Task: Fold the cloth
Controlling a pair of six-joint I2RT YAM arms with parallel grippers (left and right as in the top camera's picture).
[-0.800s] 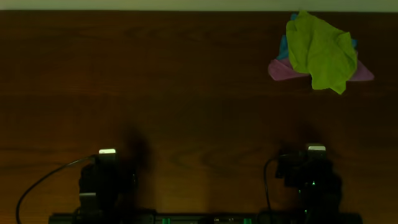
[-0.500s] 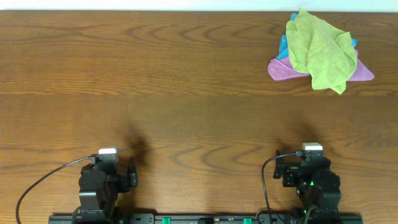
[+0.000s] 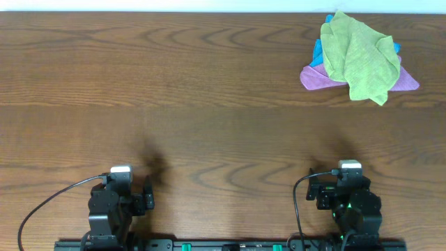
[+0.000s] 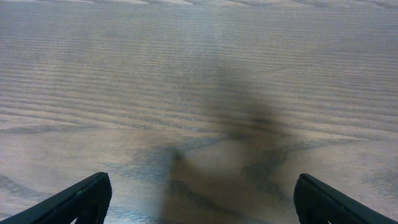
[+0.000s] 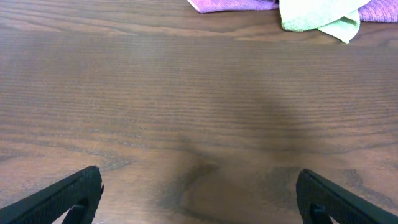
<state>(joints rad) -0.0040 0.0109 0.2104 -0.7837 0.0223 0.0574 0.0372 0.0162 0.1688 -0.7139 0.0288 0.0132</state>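
Right now the cloth [image 3: 359, 57] lies crumpled at the far right of the worktop [image 3: 209, 104], heaped over a purple cloth [image 3: 313, 78] and a blue cloth [image 3: 318, 50]. It sits almost straight ahead of your right pincer [image 5: 199, 193] and well apart from it. Your right arm is much nearer than the left pincer [image 4: 199, 196], and both pincers are spread wide, holding nothing.
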